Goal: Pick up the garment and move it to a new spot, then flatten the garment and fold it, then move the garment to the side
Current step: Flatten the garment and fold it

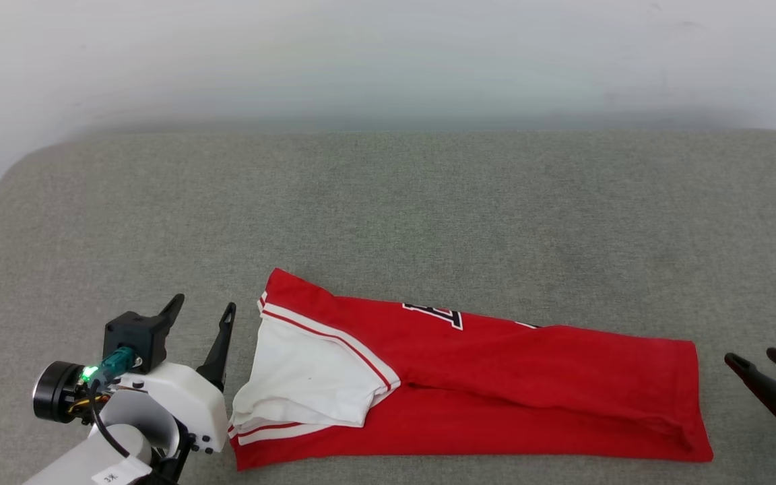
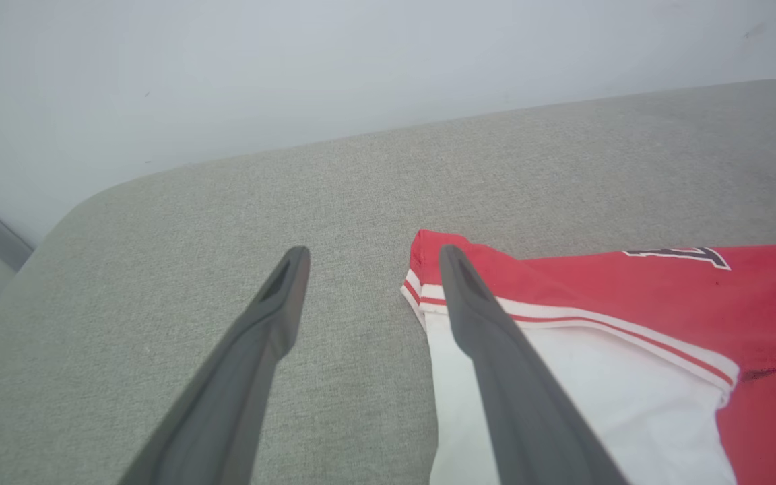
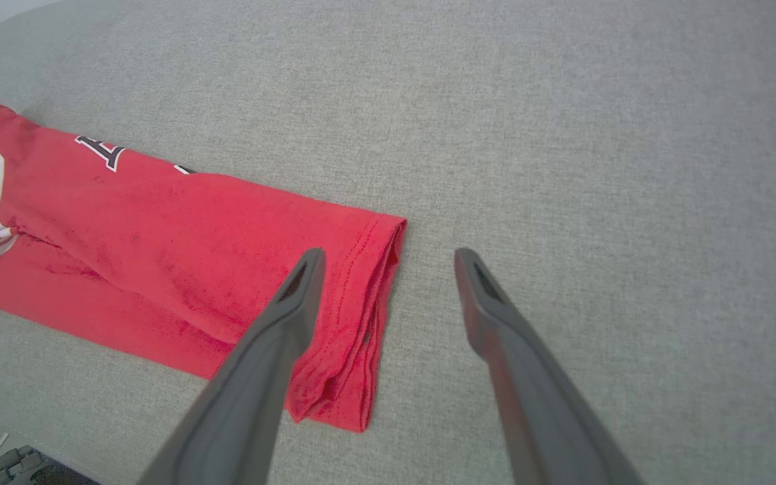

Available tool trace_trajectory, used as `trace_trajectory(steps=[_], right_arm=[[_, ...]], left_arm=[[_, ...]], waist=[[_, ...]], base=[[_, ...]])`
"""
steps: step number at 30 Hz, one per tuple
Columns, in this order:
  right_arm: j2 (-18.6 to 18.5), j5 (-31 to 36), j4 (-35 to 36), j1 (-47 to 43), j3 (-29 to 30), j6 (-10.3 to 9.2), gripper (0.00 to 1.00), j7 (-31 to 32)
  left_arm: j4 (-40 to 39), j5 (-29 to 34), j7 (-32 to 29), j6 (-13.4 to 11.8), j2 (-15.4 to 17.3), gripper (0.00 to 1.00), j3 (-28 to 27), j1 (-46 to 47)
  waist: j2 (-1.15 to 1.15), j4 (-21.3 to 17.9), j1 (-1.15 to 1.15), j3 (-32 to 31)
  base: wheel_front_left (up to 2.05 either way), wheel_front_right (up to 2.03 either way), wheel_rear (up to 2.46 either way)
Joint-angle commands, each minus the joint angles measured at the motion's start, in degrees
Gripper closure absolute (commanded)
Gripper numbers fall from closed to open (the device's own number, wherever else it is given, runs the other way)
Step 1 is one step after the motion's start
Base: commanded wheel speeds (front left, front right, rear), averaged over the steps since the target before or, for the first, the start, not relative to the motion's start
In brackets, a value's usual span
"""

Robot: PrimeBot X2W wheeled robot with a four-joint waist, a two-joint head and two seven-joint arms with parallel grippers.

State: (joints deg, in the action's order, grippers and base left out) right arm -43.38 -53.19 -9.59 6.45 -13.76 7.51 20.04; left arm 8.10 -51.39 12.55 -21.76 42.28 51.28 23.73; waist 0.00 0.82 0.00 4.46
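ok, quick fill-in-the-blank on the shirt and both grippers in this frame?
1. The garment has a ____ sleeve folded over its red body.
2. The left gripper and right gripper both have ____ jaws.
3. The sleeve end lies nearest the ____ gripper.
Missing: white; open; left.

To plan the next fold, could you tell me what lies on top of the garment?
A white sleeve lies across the left end of the garment, and a folded-over red layer covers its far half. What lies beneath them is hidden.
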Motion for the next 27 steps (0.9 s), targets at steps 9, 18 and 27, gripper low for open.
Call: trace_trajectory(steps=[9,18,27], right_arm=[[0.5,-3.8,-4.2,1.3,-2.0,-0.05,0.00,5.3],[3.4,-3.6,-10.7,3.9,-6.5,-0.05,0.00,4.5],[5.6,-5.9,-13.7,5.1,-11.7,-0.04,0.00,2.9]], left_arm=[[-0.6,7.2,2.7,-5.2,-4.3,0.00,-6.7,-3.0],[-4.0,19.6,2.7,-5.0,-9.3,0.00,-17.2,-9.2],[-4.9,27.6,2.7,-2.4,-15.6,0.00,-24.7,-14.3]], waist=[[0.00,2.2,0.00,1.4],[0.00,4.2,0.00,3.0],[0.00,5.1,0.00,3.6]], base=[[0.00,0.00,0.00],[0.00,0.00,0.00],[0.00,0.00,0.00]])
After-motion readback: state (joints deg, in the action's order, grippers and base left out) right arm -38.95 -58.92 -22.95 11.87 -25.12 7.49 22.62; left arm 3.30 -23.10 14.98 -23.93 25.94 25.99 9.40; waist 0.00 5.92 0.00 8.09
